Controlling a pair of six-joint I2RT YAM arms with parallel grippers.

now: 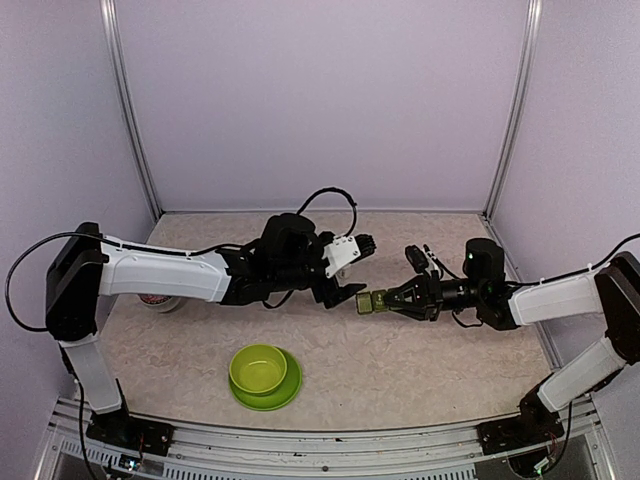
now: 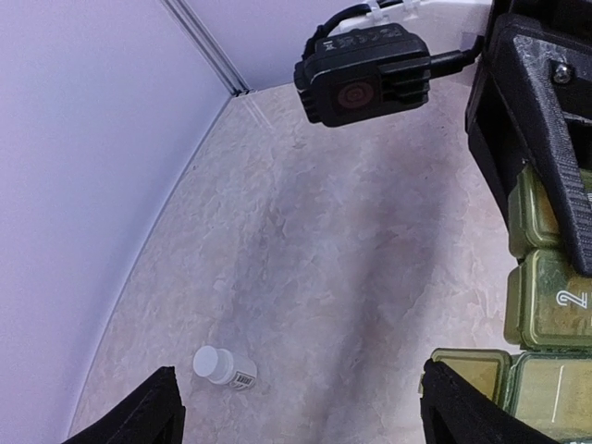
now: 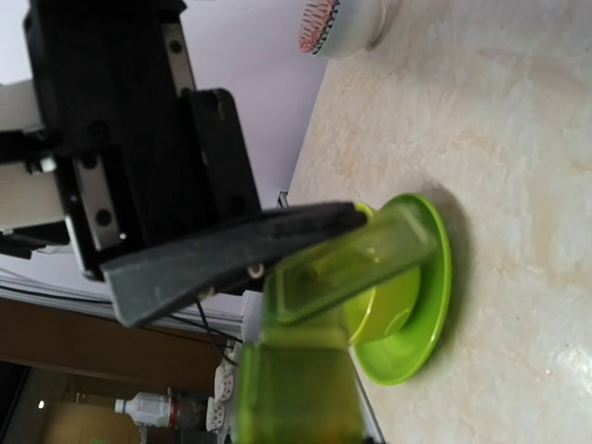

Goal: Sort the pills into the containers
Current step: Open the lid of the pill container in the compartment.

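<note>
The dark green pill box (image 1: 368, 302) is held off the table by my right gripper (image 1: 385, 300), which is shut on its end. In the left wrist view the box (image 2: 548, 310) shows three square compartments, one marked 2, under a black right finger (image 2: 546, 139). The end compartment's lid (image 2: 467, 363) stands open. My left gripper (image 1: 357, 268) is open and empty, and one of its fingers (image 2: 467, 407) is right at that open lid. In the right wrist view the box (image 3: 305, 379) fills the bottom, with the raised lid (image 3: 356, 259) against a black finger (image 3: 231, 254). No loose pills show.
A lime-green bowl (image 1: 260, 368) on its plate (image 1: 290, 392) stands near the front, left of centre. A white jar (image 1: 160, 301) with a red pattern sits partly under the left arm. A small white pill bottle (image 2: 222, 366) stands on the table below the left gripper.
</note>
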